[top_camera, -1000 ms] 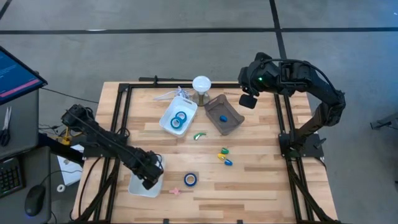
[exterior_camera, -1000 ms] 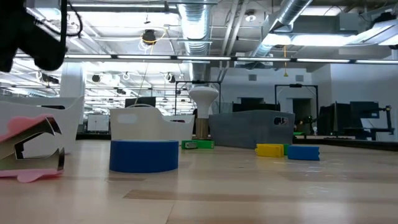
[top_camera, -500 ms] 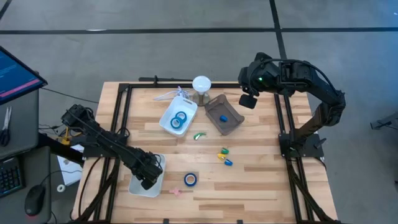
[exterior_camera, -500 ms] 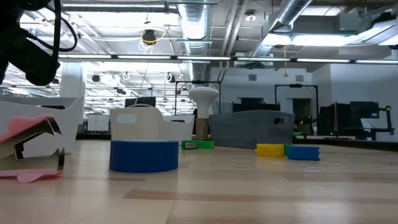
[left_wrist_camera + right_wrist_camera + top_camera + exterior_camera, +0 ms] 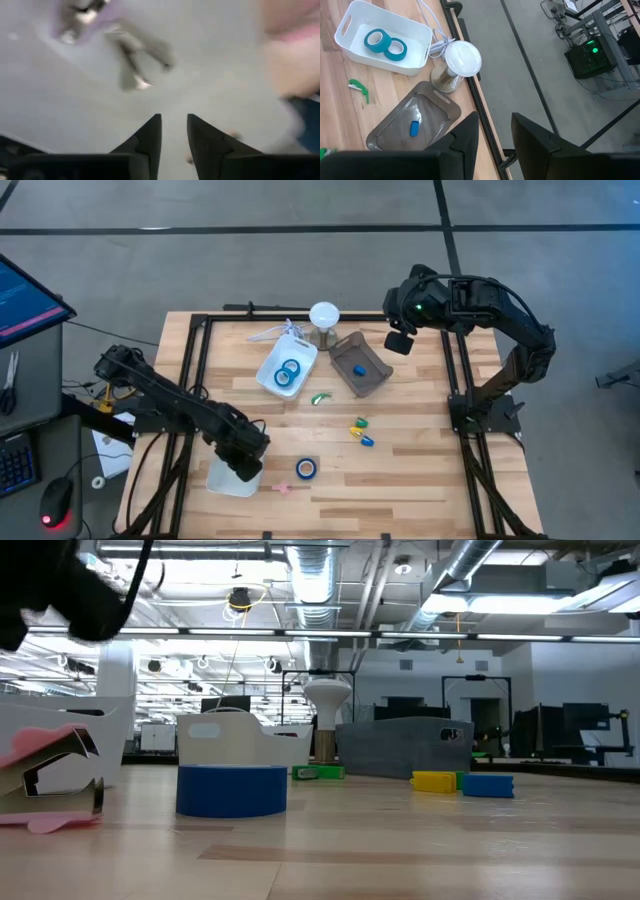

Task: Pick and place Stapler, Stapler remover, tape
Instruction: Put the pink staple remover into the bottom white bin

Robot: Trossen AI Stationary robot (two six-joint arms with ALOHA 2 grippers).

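Light wooden slatted table [image 5: 420, 470] is seen from above. Left gripper [image 5: 246, 471] is held over a white rectangular bin [image 5: 222, 479] at the near-left edge; its jaws are parted slightly, nothing between them. Right gripper [image 5: 399, 342] is poised high by the far edge, jaws apart and empty. A second white bin [image 5: 268, 367] is noted holding two blue tape rolls [image 5: 288, 372]. A dark grey tray [image 5: 372, 378] is set beside it. One blue tape roll [image 5: 306, 469] is left lying on bare wood, near a pink staple remover [image 5: 52, 783].

Left arm [image 5: 60, 590] blurred and cut off at the low view's upper left; white bin's [image 5: 222, 482] contents hidden beneath it in the high view.
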